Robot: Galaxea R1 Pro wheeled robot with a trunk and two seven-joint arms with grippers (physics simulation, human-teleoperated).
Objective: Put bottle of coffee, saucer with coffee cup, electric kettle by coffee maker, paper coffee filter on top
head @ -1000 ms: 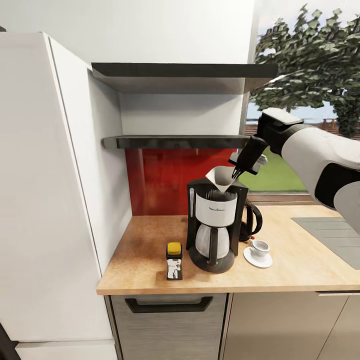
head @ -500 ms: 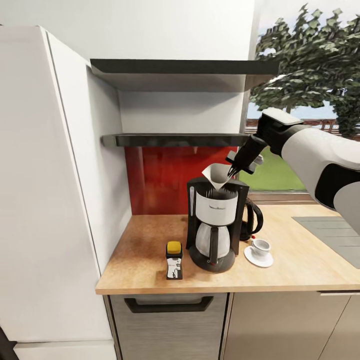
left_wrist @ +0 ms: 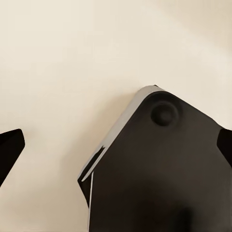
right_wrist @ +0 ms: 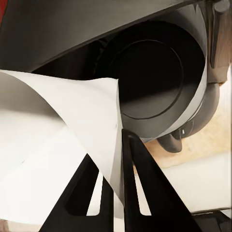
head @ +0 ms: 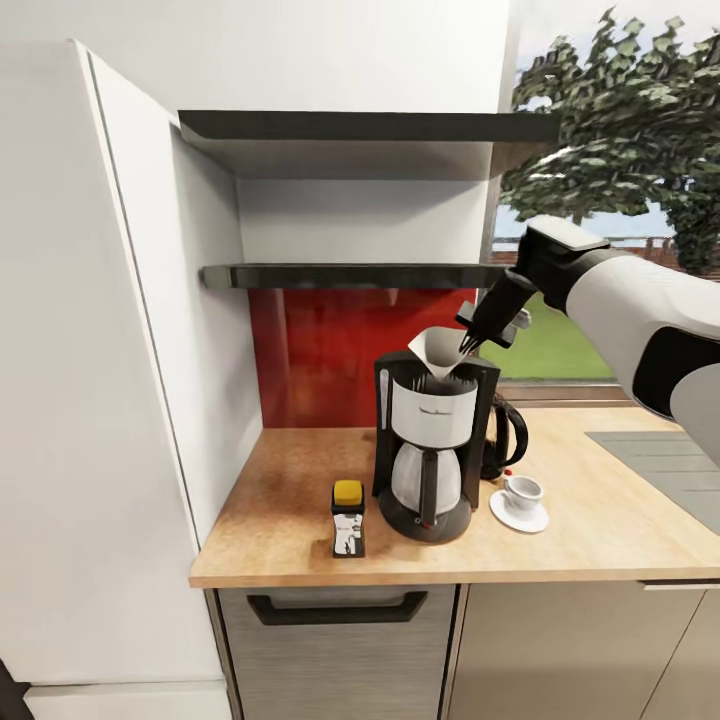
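Note:
The black and white coffee maker [head: 430, 450] stands on the wooden countertop [head: 290, 500]. My right gripper [head: 468, 346] is shut on the rim of the white paper filter [head: 436, 352], whose cone tip sits at the maker's open top. The wrist view shows the black fingers [right_wrist: 140, 183] pinching the filter [right_wrist: 53, 145]. A yellow-capped coffee bottle [head: 348, 520] stands left of the maker. The black kettle [head: 503, 435] is behind its right side, and also shows as kettle [right_wrist: 150, 82]. A white cup [head: 521, 492] rests on a saucer [head: 520, 517]. My left gripper [left_wrist: 116, 145] hangs open over pale floor.
Two dark wall shelves [head: 350, 276] hang above the counter, close over my right arm. A tall white cabinet [head: 90, 400] borders the counter's left end. A grey draining board lies at the right. A drawer handle [head: 335, 605] sits below the counter edge.
The head view has shifted slightly. The right gripper and filter lifted and tilted a little, staying over the coffee maker's top.

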